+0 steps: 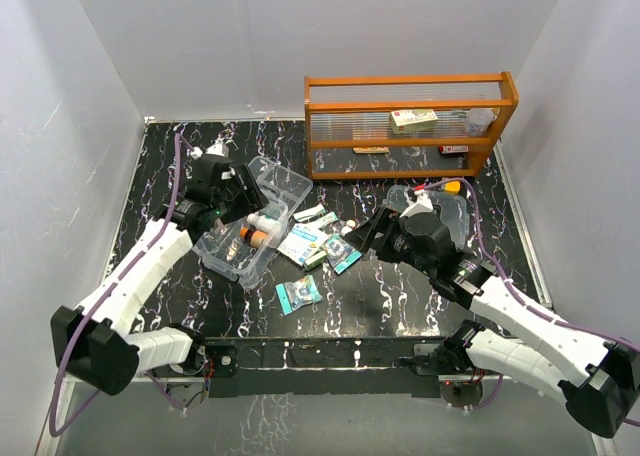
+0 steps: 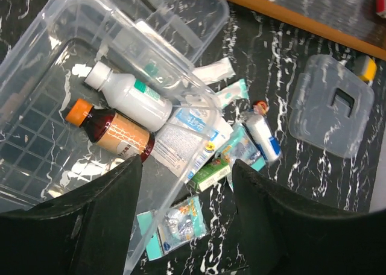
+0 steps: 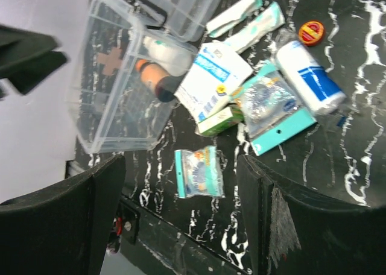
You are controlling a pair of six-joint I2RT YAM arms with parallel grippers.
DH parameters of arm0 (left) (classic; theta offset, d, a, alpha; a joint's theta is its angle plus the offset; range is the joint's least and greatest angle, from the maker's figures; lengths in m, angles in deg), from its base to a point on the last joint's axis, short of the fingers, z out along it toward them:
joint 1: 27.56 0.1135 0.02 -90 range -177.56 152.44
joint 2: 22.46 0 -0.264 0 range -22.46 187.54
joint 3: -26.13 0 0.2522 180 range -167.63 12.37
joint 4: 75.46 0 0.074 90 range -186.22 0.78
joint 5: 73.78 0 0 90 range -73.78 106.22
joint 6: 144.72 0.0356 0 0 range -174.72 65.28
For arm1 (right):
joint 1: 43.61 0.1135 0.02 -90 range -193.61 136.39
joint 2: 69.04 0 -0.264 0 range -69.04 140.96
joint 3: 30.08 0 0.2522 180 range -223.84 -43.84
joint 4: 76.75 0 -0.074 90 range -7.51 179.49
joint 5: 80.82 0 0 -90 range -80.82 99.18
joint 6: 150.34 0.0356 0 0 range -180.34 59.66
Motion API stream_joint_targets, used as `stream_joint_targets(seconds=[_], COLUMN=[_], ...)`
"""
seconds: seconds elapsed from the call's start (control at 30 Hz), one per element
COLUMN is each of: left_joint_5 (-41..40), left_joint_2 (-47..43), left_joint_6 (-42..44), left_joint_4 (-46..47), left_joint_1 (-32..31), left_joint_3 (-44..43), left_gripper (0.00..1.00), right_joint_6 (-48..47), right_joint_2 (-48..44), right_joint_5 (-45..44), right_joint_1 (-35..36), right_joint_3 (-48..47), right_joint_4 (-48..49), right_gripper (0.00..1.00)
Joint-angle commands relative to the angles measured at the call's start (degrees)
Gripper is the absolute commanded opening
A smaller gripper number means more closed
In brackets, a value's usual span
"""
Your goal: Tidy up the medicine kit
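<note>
The clear medicine kit box (image 1: pixel 232 248) lies at the left of the black table, with a white bottle (image 2: pixel 129 93) and a brown orange-capped bottle (image 2: pixel 114 131) inside. It also shows in the right wrist view (image 3: pixel 114 106). A clear divided part (image 1: pixel 285 184) leans behind it. Spilled beside it are a white packet (image 1: pixel 300 244), a green box (image 2: pixel 211 172), a teal blister pack (image 3: pixel 271 109), a white roll (image 3: pixel 310 79) and a teal packet (image 1: pixel 298 293). My left gripper (image 1: pixel 245 191) is open and empty above the box. My right gripper (image 1: pixel 365 238) is open and empty over the spilled packets.
The orange wooden rack (image 1: pixel 410 84) stands at the back right with a few small items on its shelf. A flat clear plastic piece (image 1: pixel 445 204) with a slot lies in front of it, beside an orange-capped item (image 2: pixel 365 67). White walls close in the table.
</note>
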Motion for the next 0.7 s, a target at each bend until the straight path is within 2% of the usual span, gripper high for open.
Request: stream_joint_targets(seconds=[0.0, 0.17, 0.27, 0.37, 0.4, 0.43, 0.67], left_joint_5=[5.33, 8.15, 8.24, 7.19, 6.66, 6.35, 8.43], left_joint_2=[-5.7, -12.6, -17.39, -21.56, -22.94, -24.14, -28.69], left_joint_6=[9.11, 13.9, 15.17, 15.48, 15.41, 15.33, 13.85], left_joint_4=[-4.88, -5.46, -5.35, -6.63, -6.97, -7.38, -10.05], left_joint_1=[0.12, 0.08, 0.18, 0.12, 0.13, 0.13, 0.14], left_joint_3=[-3.34, -3.9, -2.84, -2.3, -2.1, -1.85, -2.8], left_gripper=[0.61, 0.65, 0.72, 0.85, 0.96, 0.98, 0.99], right_joint_6=[-0.32, -4.18, -3.25, -2.96, -3.19, -3.67, -7.58], right_joint_2=[1.4, 5.37, 8.6, 14.63, 17.18, 19.68, 36.98], right_joint_5=[-4.57, -0.35, 1.05, 3.13, 3.4, 3.24, -1.97], right_joint_1=[-0.1, -0.01, -0.06, 0.04, 0.05, 0.09, 1.03], right_joint_3=[-1.65, -3.4, -5.53, -9.7, -11.7, -13.76, -26.01], right_joint_4=[-3.07, -3.63, -4.16, -3.31, -3.52, -4.05, -6.44], right_gripper=[0.72, 0.71, 0.71, 0.69, 0.67, 0.65, 0.53])
